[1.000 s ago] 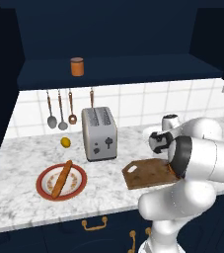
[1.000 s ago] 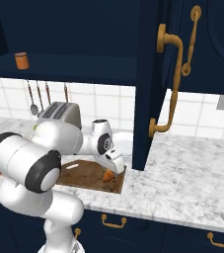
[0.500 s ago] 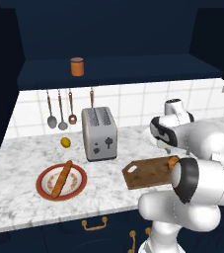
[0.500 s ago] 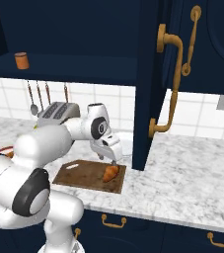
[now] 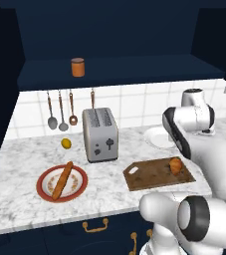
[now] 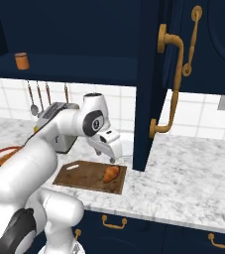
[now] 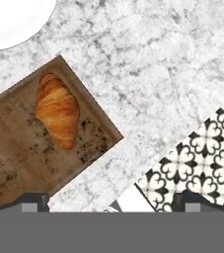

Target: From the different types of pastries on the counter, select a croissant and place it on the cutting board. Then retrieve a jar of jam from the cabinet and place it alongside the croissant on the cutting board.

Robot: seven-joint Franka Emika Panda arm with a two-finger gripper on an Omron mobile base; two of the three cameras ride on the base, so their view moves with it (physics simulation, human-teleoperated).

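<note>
On the cutting board (image 5: 154, 175) you find the croissant (image 5: 175, 165), near its right end; your end effector (image 6: 115, 158) hangs above it, jaws wide apart and empty. Jar of jam (image 5: 77, 67): cabinet (image 5: 119, 72) shelf.

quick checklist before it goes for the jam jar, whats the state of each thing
1. Croissant lies on the cutting board, near one end: ok.
2. Tool is open, empty and raised clear of the croissant: ok.
3. Jar of jam stands upright on the cabinet shelf, nothing beside it: ok.
4. Bare board space beside the croissant for the jar: ok.
5. Cabinet door stands open just to the arm's right: ok.
6. Jar within reach from here: cannot tell; it is high and far to the left, above the toaster.
</note>
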